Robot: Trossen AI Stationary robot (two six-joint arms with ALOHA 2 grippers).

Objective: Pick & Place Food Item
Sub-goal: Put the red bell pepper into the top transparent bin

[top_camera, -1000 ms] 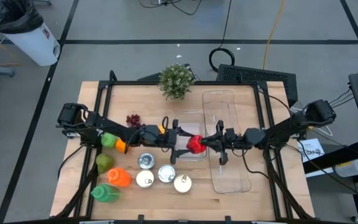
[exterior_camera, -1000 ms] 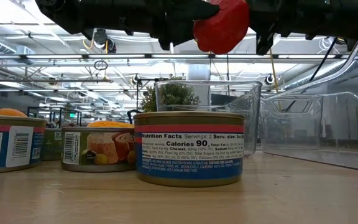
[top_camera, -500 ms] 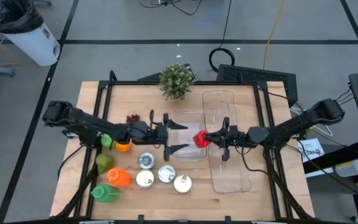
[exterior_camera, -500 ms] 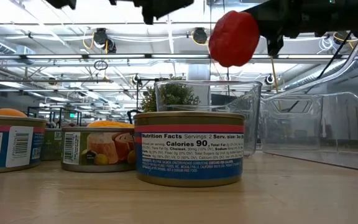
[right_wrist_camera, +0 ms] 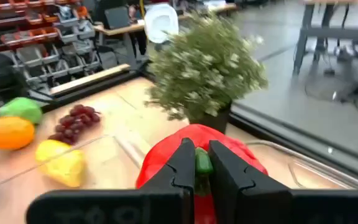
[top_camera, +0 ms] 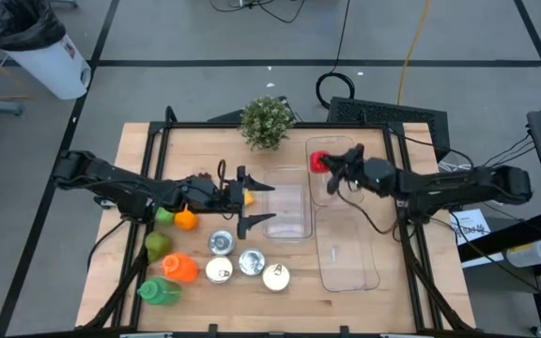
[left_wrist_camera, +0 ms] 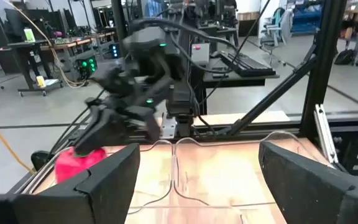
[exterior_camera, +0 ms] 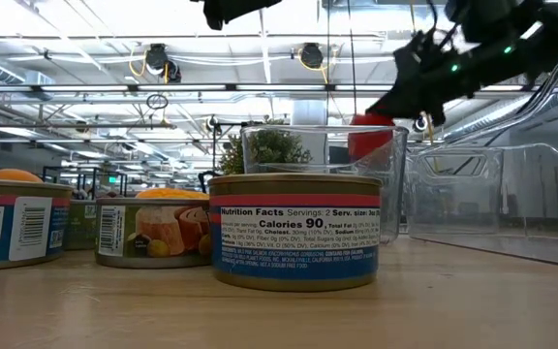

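A red pepper point(top_camera: 318, 161) with a green stem hangs over the far end of the long clear tray point(top_camera: 346, 253), and my right gripper point(top_camera: 328, 168) is shut on it. The low view shows the pepper point(exterior_camera: 370, 136) behind the small clear container point(exterior_camera: 320, 179). My left gripper point(top_camera: 269, 203) is open and holds nothing, level above the table at the left side of that small container point(top_camera: 285, 212). Its wrist view looks between its own fingers point(left_wrist_camera: 197, 180) at the pepper point(left_wrist_camera: 76, 163) and my right arm. My right gripper pinches the pepper's green stem point(right_wrist_camera: 201, 159) between its two fingers point(right_wrist_camera: 182, 167). The fingers come nearly level from the table's right side. The pepper sits at the fingertips, lifted clear above the tray.
Several cans point(top_camera: 242, 266) stand near the front edge, with green and orange fruits point(top_camera: 172, 268) to their left. Grapes point(top_camera: 200, 179) and a yellow piece point(right_wrist_camera: 64, 163) lie near my left arm. A potted plant point(top_camera: 267, 122) stands at the far edge, close to the pepper.
My right gripper has swung with the pepper from above the small container toward the table's far edge and right, to the long tray's far end. My left gripper has drawn back toward the table's left edge and risen, away from the pepper.
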